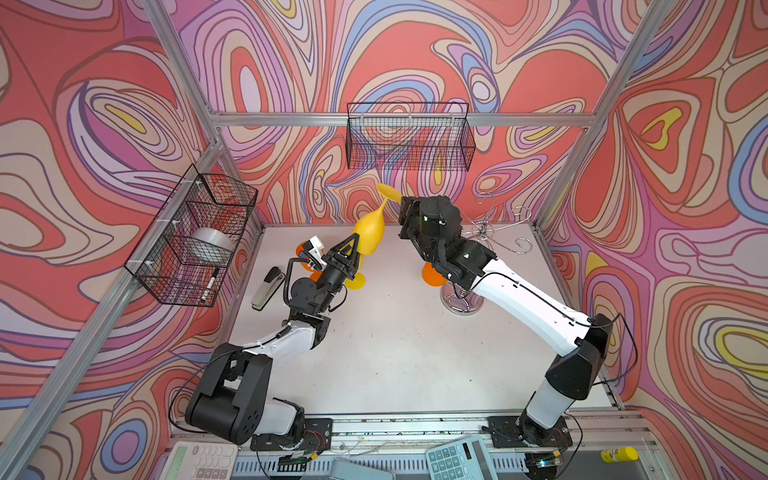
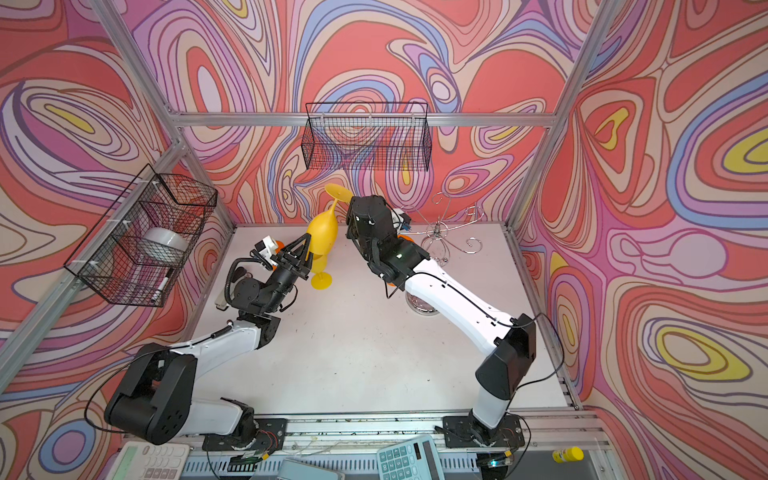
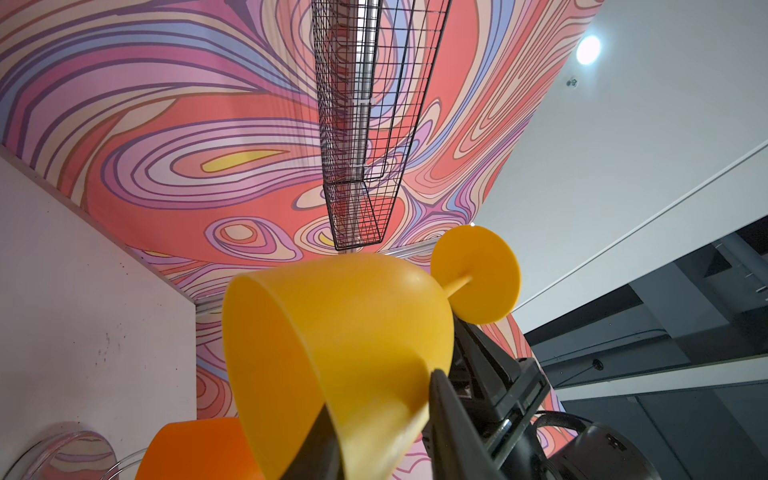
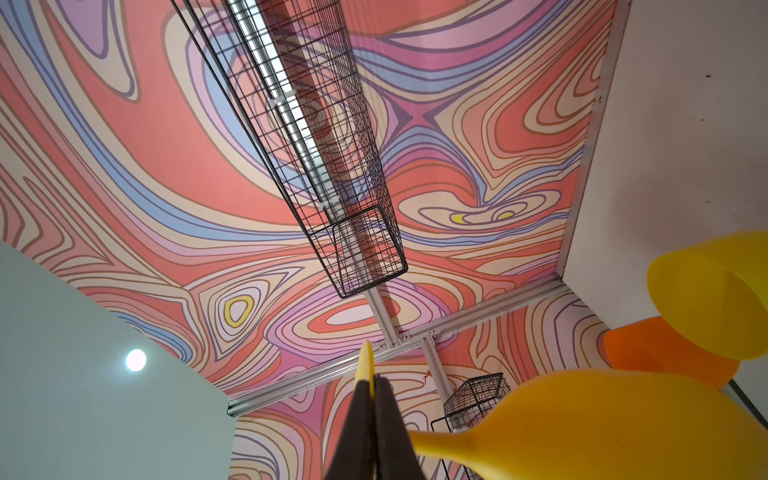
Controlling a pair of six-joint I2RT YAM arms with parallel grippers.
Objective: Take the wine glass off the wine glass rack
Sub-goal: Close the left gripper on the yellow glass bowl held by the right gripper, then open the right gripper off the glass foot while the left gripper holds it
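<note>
Removal looks done: your yellow wine glass [image 1: 368, 232] hangs tilted above the surface [image 1: 395, 353], well clear of the wine glass rack [image 1: 484, 232], right fingers [image 4: 353, 424] pinching its foot, left fingers [image 3: 449, 428] straddling the bowl rim (whether they grip, cannot tell); only set-down appears left.

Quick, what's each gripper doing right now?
Left gripper: jaws straddle the rim of the yellow wine glass; grip cannot be told.
Right gripper: shut on the glass's foot.
</note>
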